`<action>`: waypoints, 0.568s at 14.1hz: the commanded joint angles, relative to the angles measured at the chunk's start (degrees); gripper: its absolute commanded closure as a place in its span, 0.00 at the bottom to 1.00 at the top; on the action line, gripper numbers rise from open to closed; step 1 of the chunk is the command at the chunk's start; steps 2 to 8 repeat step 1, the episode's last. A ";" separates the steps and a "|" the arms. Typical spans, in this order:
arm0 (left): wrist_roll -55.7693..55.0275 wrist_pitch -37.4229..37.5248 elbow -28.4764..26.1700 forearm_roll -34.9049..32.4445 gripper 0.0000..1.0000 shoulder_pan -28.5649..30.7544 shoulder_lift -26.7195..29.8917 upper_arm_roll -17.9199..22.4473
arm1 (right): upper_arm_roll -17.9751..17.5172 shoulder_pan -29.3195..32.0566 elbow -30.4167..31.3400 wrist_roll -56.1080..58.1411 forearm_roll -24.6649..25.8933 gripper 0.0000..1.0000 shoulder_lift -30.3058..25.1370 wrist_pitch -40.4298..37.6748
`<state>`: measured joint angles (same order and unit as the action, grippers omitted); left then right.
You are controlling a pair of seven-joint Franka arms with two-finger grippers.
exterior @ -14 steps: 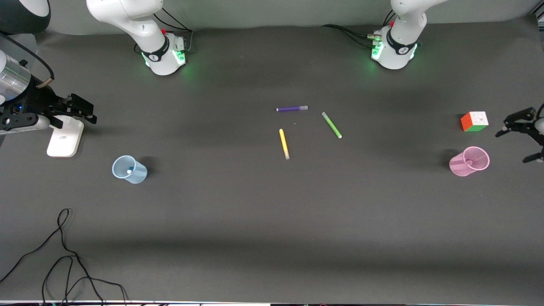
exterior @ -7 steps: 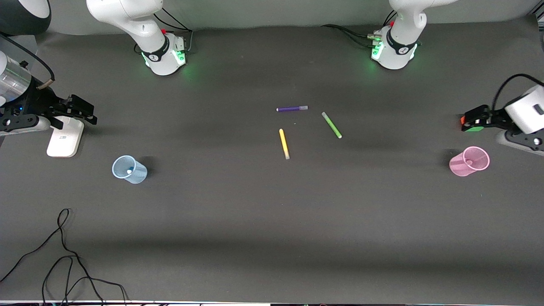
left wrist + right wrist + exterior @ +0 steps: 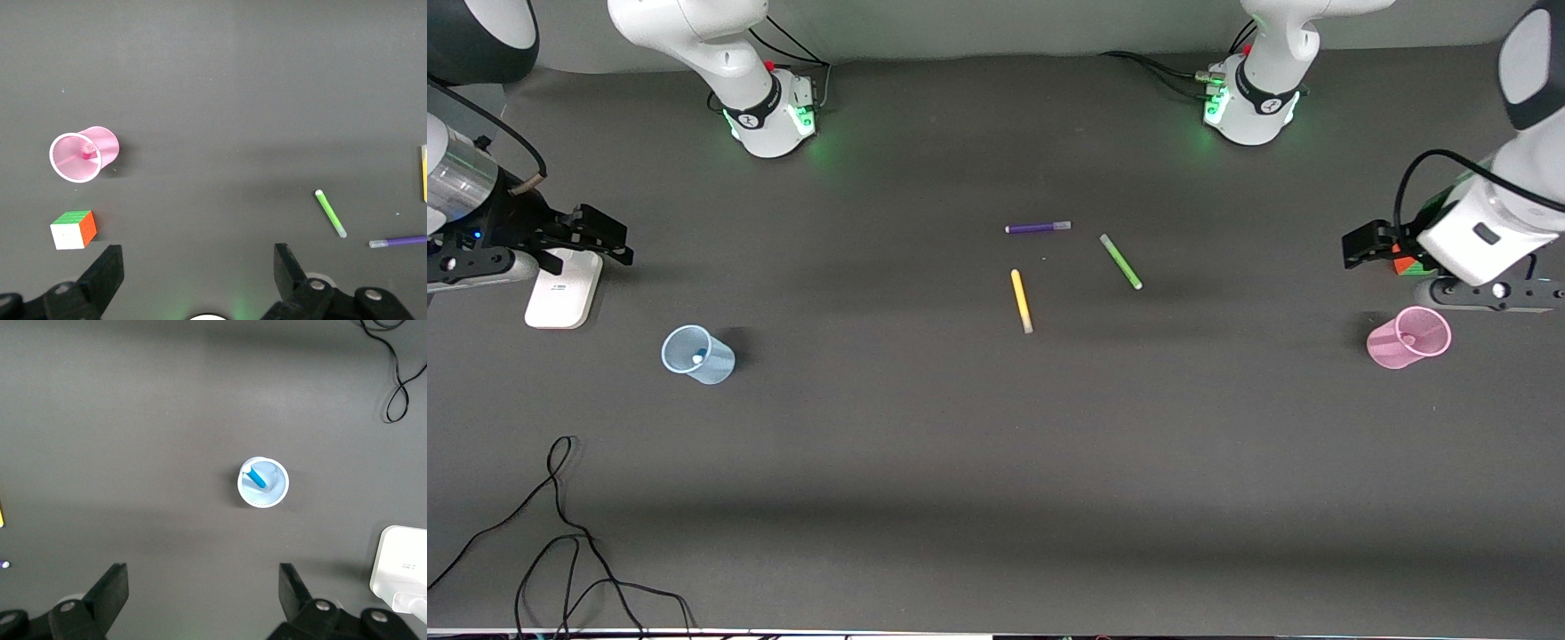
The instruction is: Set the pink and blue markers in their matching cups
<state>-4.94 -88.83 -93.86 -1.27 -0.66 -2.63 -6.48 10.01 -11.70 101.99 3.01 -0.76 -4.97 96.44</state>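
Since both markers already stand inside their cups, the sorting looks finished. The blue marker (image 3: 256, 477) leans in the pale blue cup (image 3: 697, 354) toward the right arm's end of the tabletop (image 3: 996, 462), pale cap uppermost. The pink marker (image 3: 87, 152) stands in the light pink cup (image 3: 1408, 337) toward the left arm's end.

Judging by their look, the markers are light, stiff and smooth, so they would be best pinched across the barrel near the middle. The thin plastic cups seem light enough to tip at a nudge, so any reach into them should come straight down.

The right gripper (image 3: 591, 236) hangs over the tabletop beside a white plastic block (image 3: 562, 288). Its fingers (image 3: 110, 590) are spread wide, holding and touching nothing. The left gripper (image 3: 1371, 243) hangs above a colour puzzle cube (image 3: 73, 229) just beside the pink cup. Its fingers (image 3: 107, 270) are also spread wide and empty.

Near the middle of the tabletop lie a purple pen (image 3: 1038, 228), a green pen (image 3: 1120, 261) and a yellow pen (image 3: 1021, 300), all well apart from both cups. A black cable (image 3: 560, 533) loops close to the front camera.
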 commanded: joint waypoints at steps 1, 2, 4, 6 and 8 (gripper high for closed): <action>-3.67 2.96 3.24 -1.63 0.00 -2.85 -1.24 0.59 | 0.10 -0.16 -1.45 -0.90 -0.38 0.00 1.01 -0.37; -3.67 2.96 3.24 -1.63 0.00 -2.85 -1.24 0.59 | 0.10 -0.16 -1.45 -0.90 -0.38 0.00 1.01 -0.37; -3.67 2.96 3.24 -1.63 0.00 -2.85 -1.24 0.59 | 0.10 -0.16 -1.45 -0.90 -0.38 0.00 1.01 -0.37; -3.67 2.96 3.24 -1.63 0.00 -2.85 -1.24 0.59 | 0.10 -0.16 -1.45 -0.90 -0.38 0.00 1.01 -0.37; -3.67 2.96 3.24 -1.63 0.00 -2.85 -1.24 0.59 | 0.10 -0.16 -1.45 -0.90 -0.38 0.00 1.01 -0.37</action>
